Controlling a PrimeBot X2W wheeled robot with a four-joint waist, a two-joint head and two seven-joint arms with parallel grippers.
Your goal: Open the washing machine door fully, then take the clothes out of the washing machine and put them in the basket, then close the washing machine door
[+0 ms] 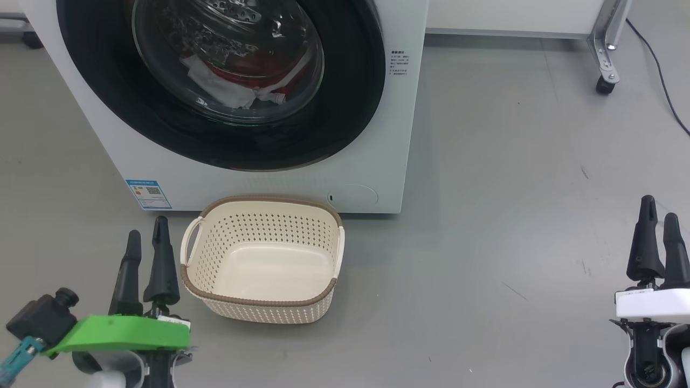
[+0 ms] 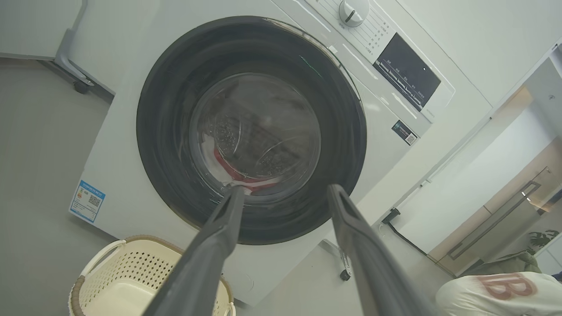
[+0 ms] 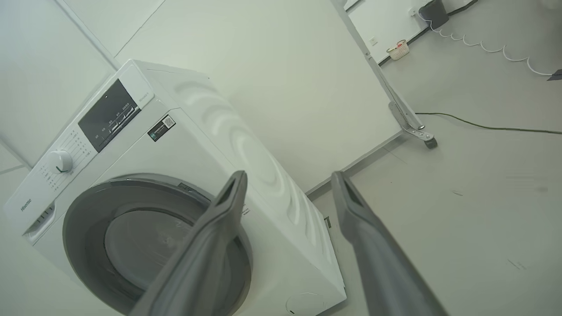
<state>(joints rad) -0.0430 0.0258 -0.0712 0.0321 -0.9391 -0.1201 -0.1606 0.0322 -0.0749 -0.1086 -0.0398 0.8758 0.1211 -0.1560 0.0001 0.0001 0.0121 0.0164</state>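
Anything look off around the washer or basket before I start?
Nothing stands out: the washing machine door is shut with the clothes behind its glass, and the basket stands upright and empty before it.

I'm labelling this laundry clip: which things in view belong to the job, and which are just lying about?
Job: big white front-loading washing machine; its round black-rimmed glass door; red-and-white clothes inside; empty cream perforated plastic basket.
Lying about: dark cable on the floor; grey metal frame leg with caster.

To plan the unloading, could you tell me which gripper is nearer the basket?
The left gripper, right beside the basket; the right gripper stands far off across the floor.
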